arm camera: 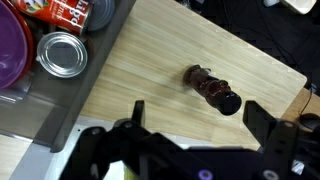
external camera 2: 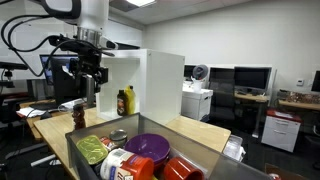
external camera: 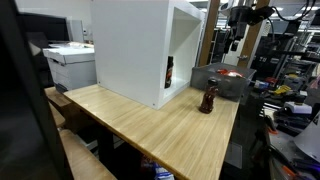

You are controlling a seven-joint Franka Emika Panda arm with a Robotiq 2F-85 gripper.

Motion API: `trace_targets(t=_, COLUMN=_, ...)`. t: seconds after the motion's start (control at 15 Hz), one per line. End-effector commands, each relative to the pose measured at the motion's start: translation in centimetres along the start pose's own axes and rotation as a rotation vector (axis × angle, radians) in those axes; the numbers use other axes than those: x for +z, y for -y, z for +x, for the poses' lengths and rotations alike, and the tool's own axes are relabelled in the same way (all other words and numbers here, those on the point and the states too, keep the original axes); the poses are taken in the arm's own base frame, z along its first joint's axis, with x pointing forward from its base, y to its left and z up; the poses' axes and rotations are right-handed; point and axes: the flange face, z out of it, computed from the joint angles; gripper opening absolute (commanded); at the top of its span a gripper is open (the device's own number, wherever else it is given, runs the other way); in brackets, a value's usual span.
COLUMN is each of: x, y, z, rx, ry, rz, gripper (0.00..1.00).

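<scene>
A dark brown bottle [arm camera: 213, 90] stands upright on the wooden table [arm camera: 150, 60]; in the wrist view I look down on its cap. My gripper [arm camera: 198, 116] hangs open high above it, with one black finger [arm camera: 138, 110] on each side of the view and nothing between them. Both exterior views show the bottle [external camera: 208, 100] [external camera 2: 121, 101] and the gripper [external camera 2: 88, 76] well above the table, over the edge by the bin. A second dark bottle with an orange-red label [external camera 2: 130, 100] stands in the open side of the white cabinet [external camera: 135, 45].
A grey bin [arm camera: 55, 115] on the table holds a purple bowl [arm camera: 10, 50], a tin can [arm camera: 62, 53] and a red can [arm camera: 68, 12]. The tall white cabinet [external camera 2: 155, 85] takes up the back of the table. Desks, monitors and a white box [external camera: 68, 62] stand around.
</scene>
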Motion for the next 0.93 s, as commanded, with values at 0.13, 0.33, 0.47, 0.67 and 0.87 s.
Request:
trace_targets(t=0.13, x=0.1, y=0.1, z=0.0, rx=0.003, ry=0.008, rz=0.007, gripper=1.0)
trace_targets(t=0.33, x=0.3, y=0.1, z=0.0, rx=0.004, ry=0.011, rz=0.008, gripper=1.0)
trace_targets(t=0.47, x=0.6, y=-0.1, z=-0.1, rx=0.019, ry=0.009, rz=0.005, gripper=1.0)
trace_targets(t=0.67, x=1.8, y=1.5, z=0.8, rx=0.034, ry=-0.028, rz=0.032, gripper=1.0)
trace_targets(t=0.87, x=2.7, y=2.5, z=1.6, rx=0.042, ry=-0.06, rz=0.01, gripper=1.0)
